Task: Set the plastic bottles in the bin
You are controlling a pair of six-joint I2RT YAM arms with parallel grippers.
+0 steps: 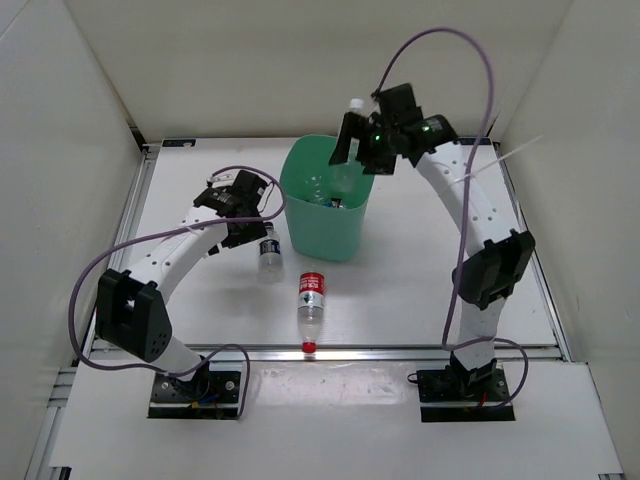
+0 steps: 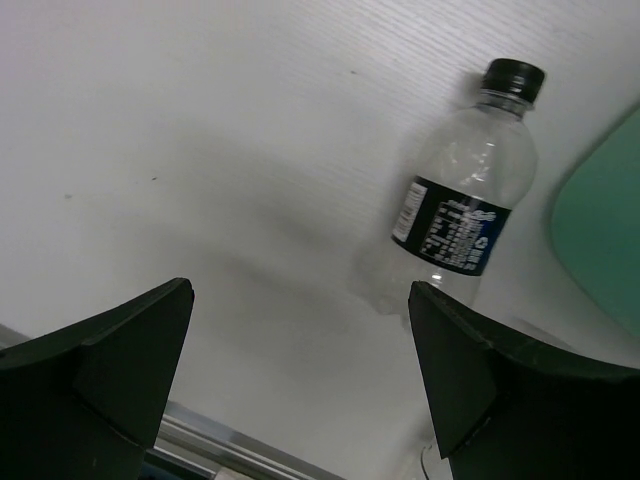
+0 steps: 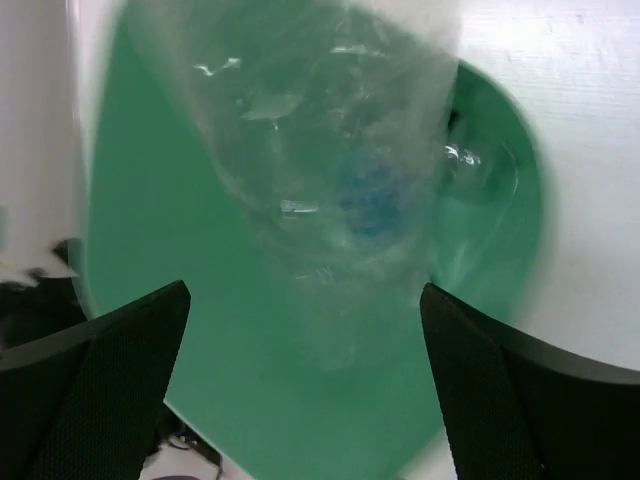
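The left arm (image 1: 175, 255) and right arm (image 1: 465, 205) are alike: curved white links dotted with small dark holes, joined by blocky black joint housings, each rising from a black base plate (image 1: 195, 393) fixed at the near edge of the surface. A thin lilac cable (image 1: 470, 45) loops loosely along each arm, and small green lights (image 1: 378, 128) glow on the right arm's black wrist block. The left fingers (image 2: 120, 370) and right fingers (image 3: 110, 370) are matt black wedges, the right pair finely grained.
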